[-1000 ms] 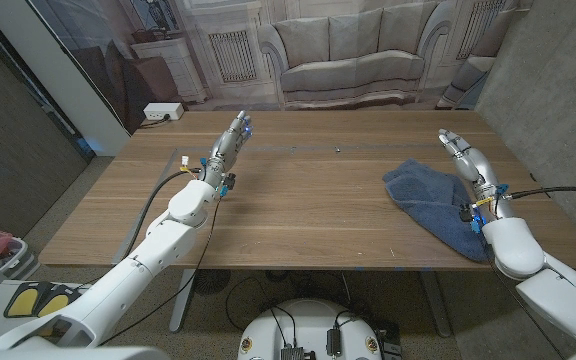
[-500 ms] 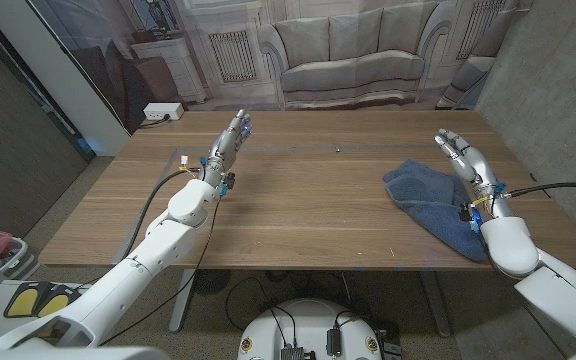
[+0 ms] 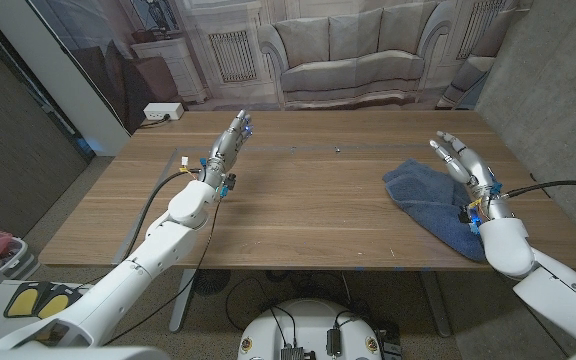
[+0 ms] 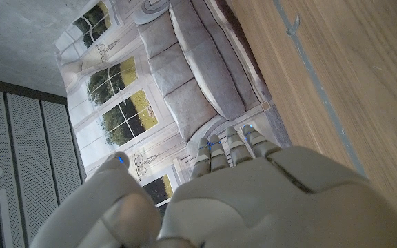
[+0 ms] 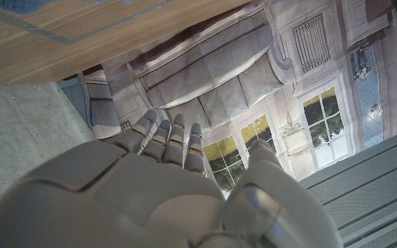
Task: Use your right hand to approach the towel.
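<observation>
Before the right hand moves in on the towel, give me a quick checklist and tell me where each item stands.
1. Towel in view, lying crumpled on the table: ok.
2. Right hand holds nothing, fingers apart: ok.
3. Right hand is by the towel's far right edge; touching or not: cannot tell.
4. Nothing stands between right hand and towel: ok.
5. Left hand far across the table, holding nothing: ok.
6. Towel's near corner reaches the table's front edge; whether it overhangs: cannot tell.

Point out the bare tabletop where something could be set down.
The widest free patch of the wooden table lies between the left hand and the crumpled blue towel. The near edge in front is bare too. The right side is crowded: the towel lies there with the right hand over it.
</observation>
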